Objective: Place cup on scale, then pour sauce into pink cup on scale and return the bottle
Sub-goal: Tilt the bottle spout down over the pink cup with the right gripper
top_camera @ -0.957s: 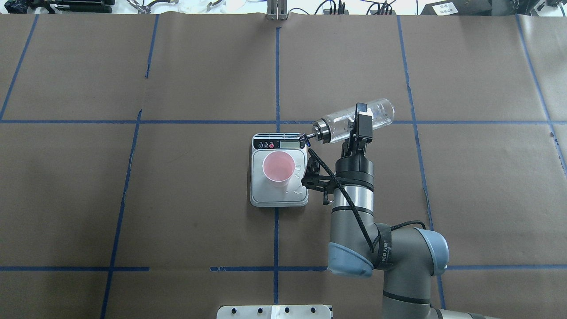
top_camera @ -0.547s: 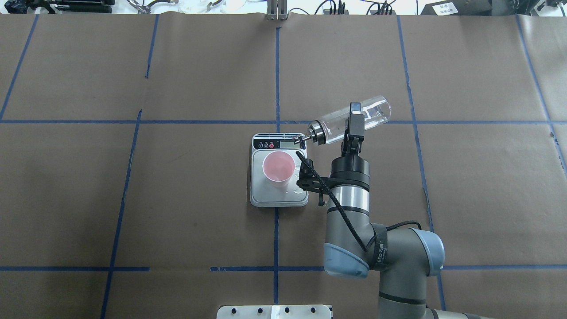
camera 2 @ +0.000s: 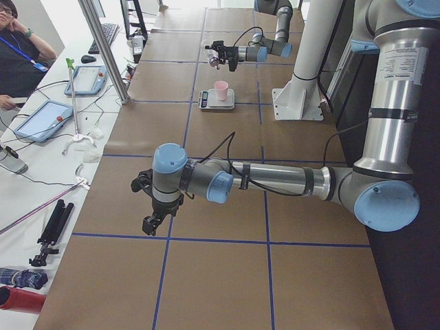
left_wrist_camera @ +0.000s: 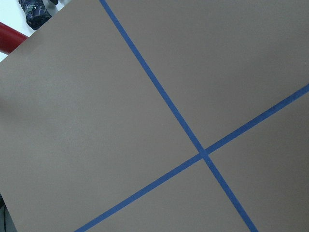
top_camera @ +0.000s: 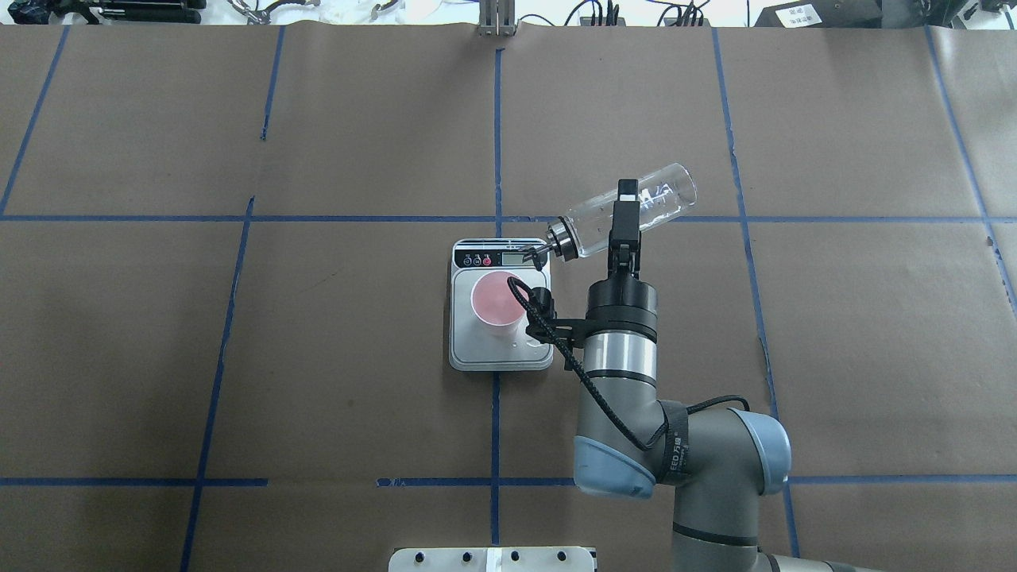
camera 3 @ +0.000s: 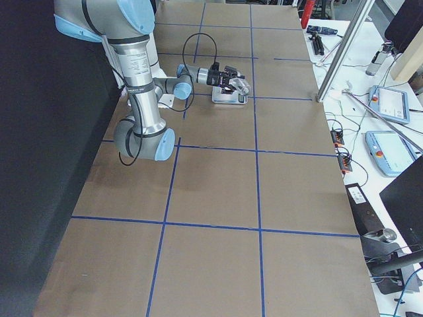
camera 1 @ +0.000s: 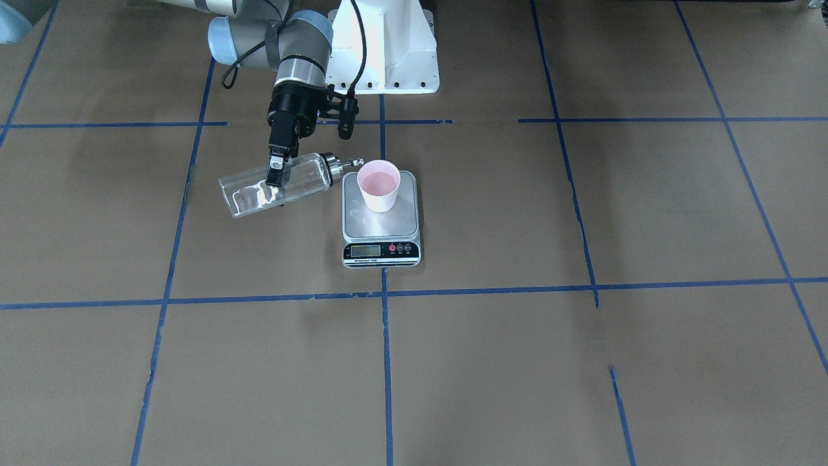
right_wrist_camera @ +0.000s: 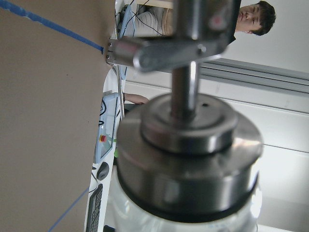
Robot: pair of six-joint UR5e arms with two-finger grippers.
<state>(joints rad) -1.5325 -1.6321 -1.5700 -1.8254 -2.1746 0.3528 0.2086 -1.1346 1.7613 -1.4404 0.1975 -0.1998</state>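
The pink cup (top_camera: 499, 300) stands upright on the steel scale (top_camera: 477, 349), near the middle of its platform; it also shows in the front view (camera 1: 380, 184) on the scale (camera 1: 381, 226). My right gripper (top_camera: 624, 208) is shut on the clear glass bottle (top_camera: 663, 191), held tilted near horizontal above the table. Its metal cap and spout (top_camera: 534, 254) point at the scale's display corner, beside the cup and short of its rim. The right wrist view shows the cap (right_wrist_camera: 188, 159) close up. My left gripper (camera 2: 148, 223) hangs far off over bare table; I cannot tell its state.
A few droplets (top_camera: 531, 342) lie on the scale platform beside the cup. Brown paper with blue tape lines (top_camera: 496, 143) covers the table. The robot's white base (camera 1: 381, 45) stands behind the scale. Operators, tablets and tools sit beyond the far edge (camera 2: 41, 117).
My right arm has shifted left with the bottle. The spout has moved from beside the scale's corner to over its display end, nearer the cup. The cup and scale have not moved.
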